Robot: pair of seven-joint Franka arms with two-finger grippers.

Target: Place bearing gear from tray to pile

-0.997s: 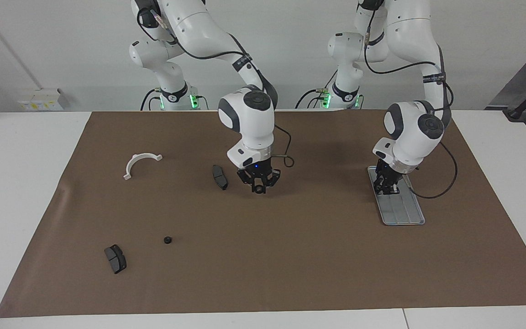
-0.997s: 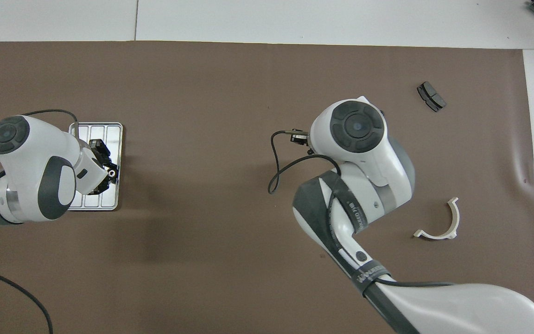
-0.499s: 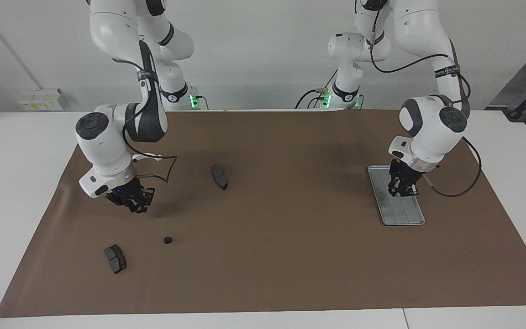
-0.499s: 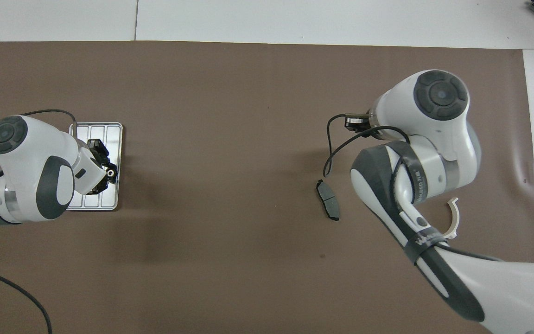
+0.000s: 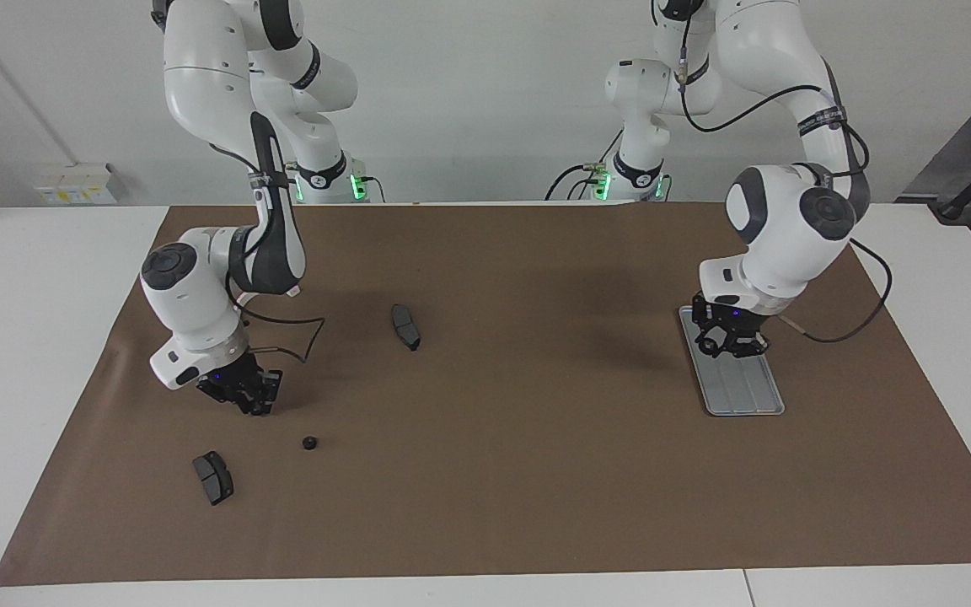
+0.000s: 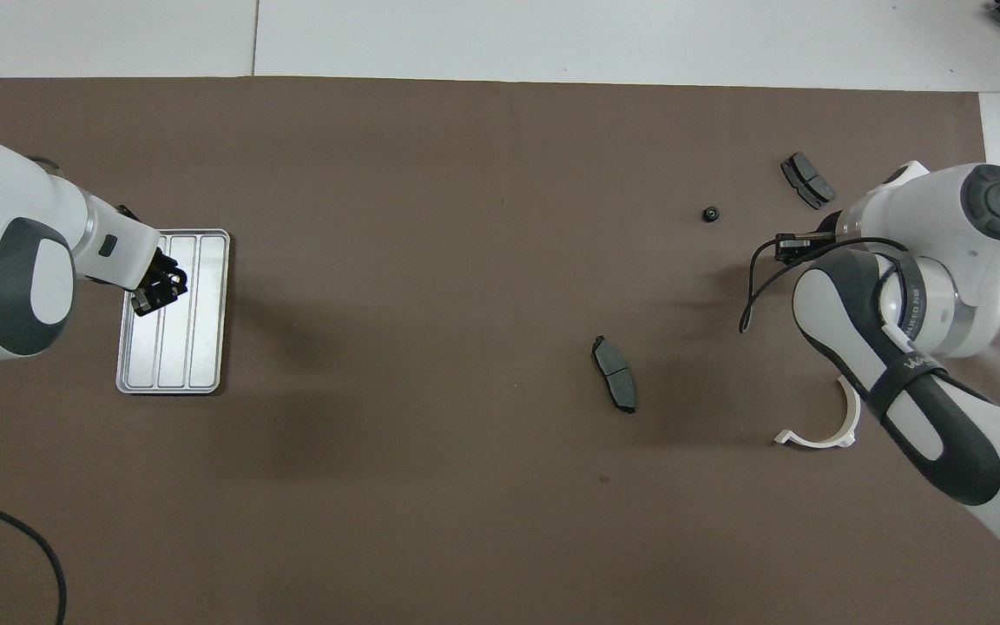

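grippers low at both ends of the brown mat

left gripper point(image 5: 727, 341) sits over the tray point(image 5: 751, 396) at right of the facing view, right gripper point(image 5: 251, 398) lower left over the mat near a small black gear point(image 5: 309, 443) and brake pad point(image 5: 213, 477); both pincers are partly open, most likely holding something.

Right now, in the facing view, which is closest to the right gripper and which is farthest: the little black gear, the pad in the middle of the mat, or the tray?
1. Gear, just beside the right gripper.
2. Middle pad, nearer the robots, toward the mat's middle.
3. Tray, at the left arm's end, under the left gripper.
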